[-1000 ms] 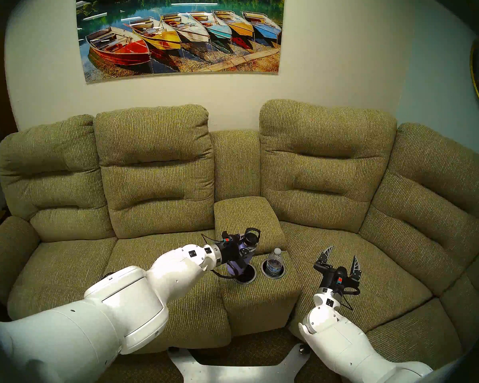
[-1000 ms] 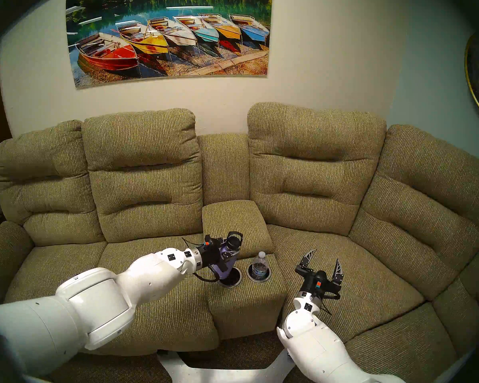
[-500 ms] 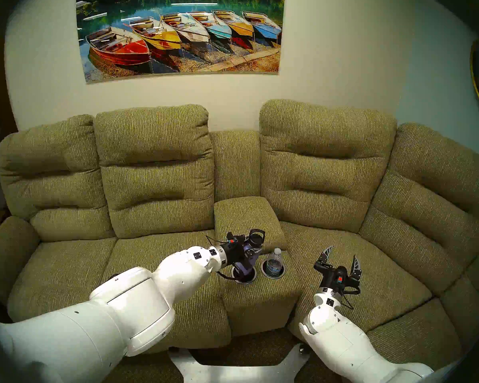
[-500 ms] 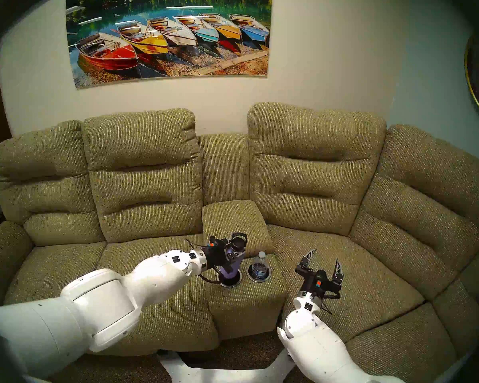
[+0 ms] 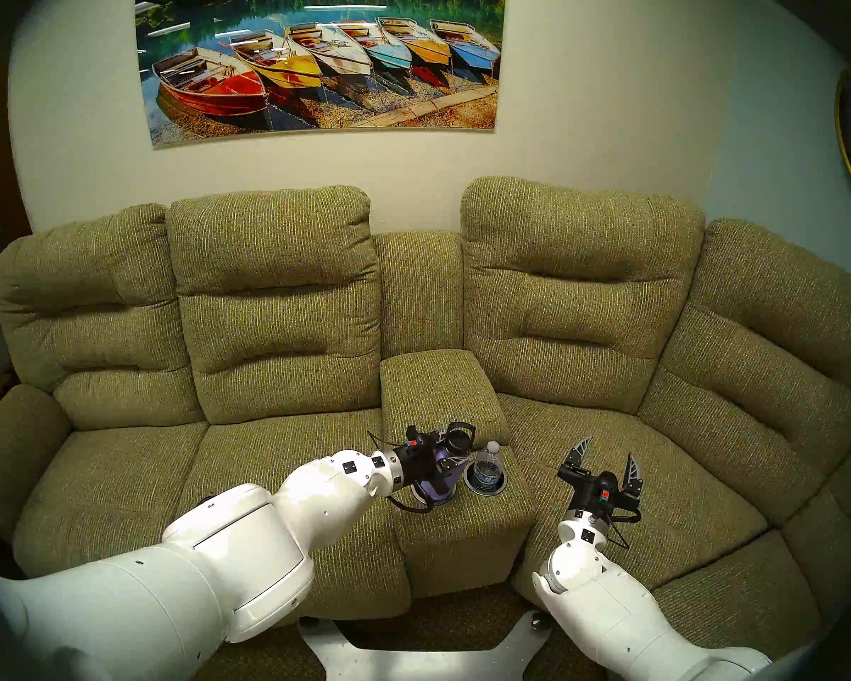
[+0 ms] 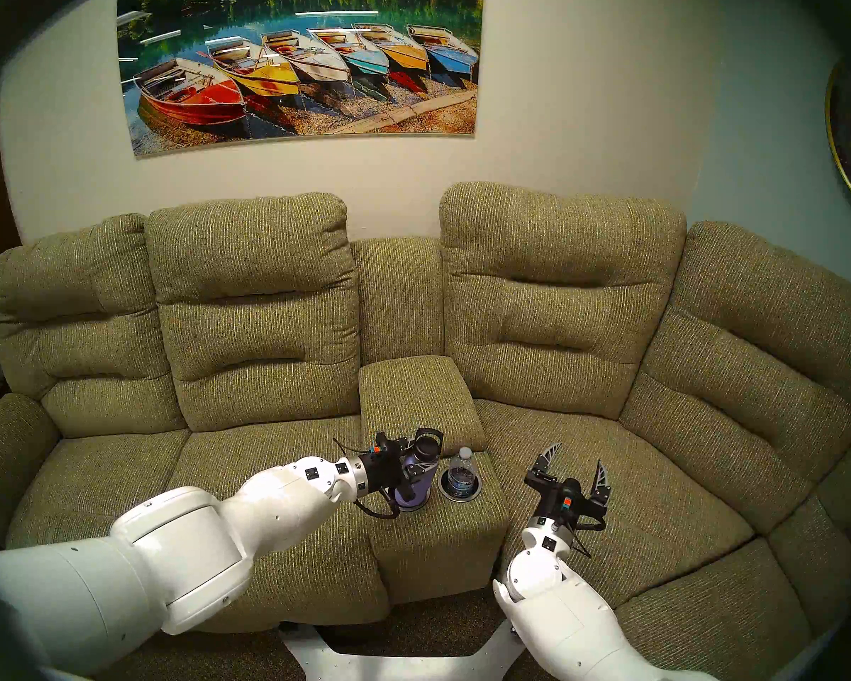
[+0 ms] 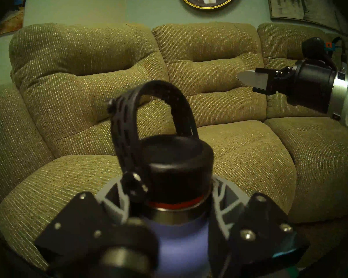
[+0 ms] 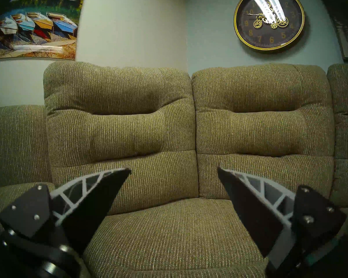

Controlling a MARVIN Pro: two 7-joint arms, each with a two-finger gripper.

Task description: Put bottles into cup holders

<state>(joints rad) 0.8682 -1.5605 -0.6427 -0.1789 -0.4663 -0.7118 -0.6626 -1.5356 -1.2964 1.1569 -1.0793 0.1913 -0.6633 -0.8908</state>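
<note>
Two bottles stand on your sofa's centre console [image 5: 458, 532]. Your left end effector [image 5: 450, 461] is clamped on the lavender flask [image 5: 438, 486], its fingers [image 7: 222, 209] pressed to the body just under the black loop-handled cap [image 7: 177, 163]. The flask leans slightly and its base sits down in the left cup holder [image 5: 450, 497], whose silver rim shows only as a sliver around it. Just beside it, the clear water bottle [image 5: 487, 464] stands upright in the right cup holder [image 5: 485, 488], white cap on top, blue label down at rim level; nothing grips it. The two bottles are close but apart.

Your right end effector [image 5: 605, 456] hovers over the seat cushion [image 5: 659, 493] to the right of the console, jaws spread wide with nothing between them. From its wrist view you see both of its fingers [image 8: 100, 193] framing only olive upholstery, with a gold-rimmed wall clock [image 8: 269, 19] above the backrest.
</note>
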